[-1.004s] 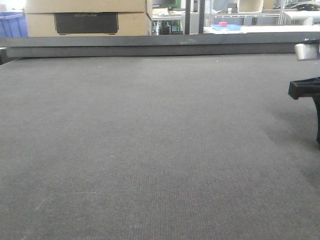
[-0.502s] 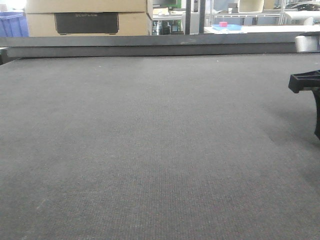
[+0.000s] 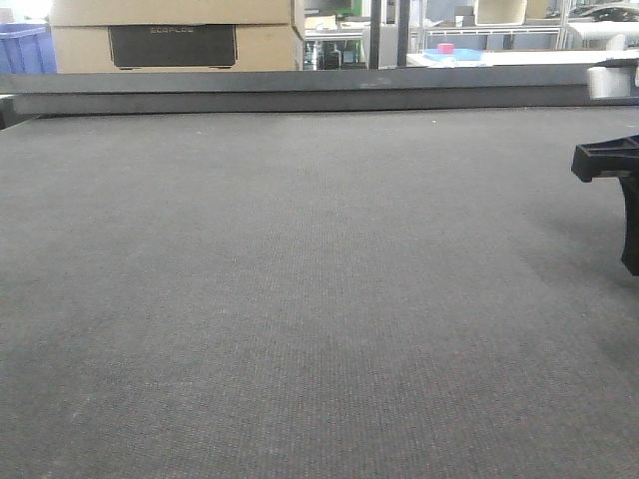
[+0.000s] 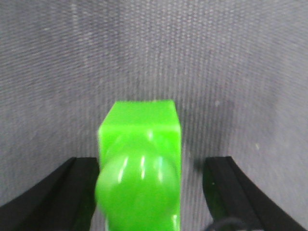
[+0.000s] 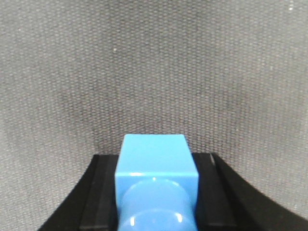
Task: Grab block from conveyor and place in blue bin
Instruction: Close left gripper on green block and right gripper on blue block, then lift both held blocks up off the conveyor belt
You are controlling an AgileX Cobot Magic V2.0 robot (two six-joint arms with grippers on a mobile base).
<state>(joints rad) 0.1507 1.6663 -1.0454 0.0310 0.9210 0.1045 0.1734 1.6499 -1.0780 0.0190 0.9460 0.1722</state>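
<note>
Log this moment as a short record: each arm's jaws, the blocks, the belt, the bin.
left jaws: open around green block, gap on one side
right jaws: shut on blue block
conveyor: dark grey belt beneath both blocks
rail: along the belt's far edge
blue bin: far left, beyond the rail, partly cropped
cardboard box: beside the bin

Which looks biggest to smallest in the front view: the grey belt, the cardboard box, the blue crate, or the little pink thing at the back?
1. grey belt, which fills most of the picture
2. cardboard box
3. blue crate, cut off by the edge
4. pink thing
The belt is nearest the camera, so true sizes may differ.
</note>
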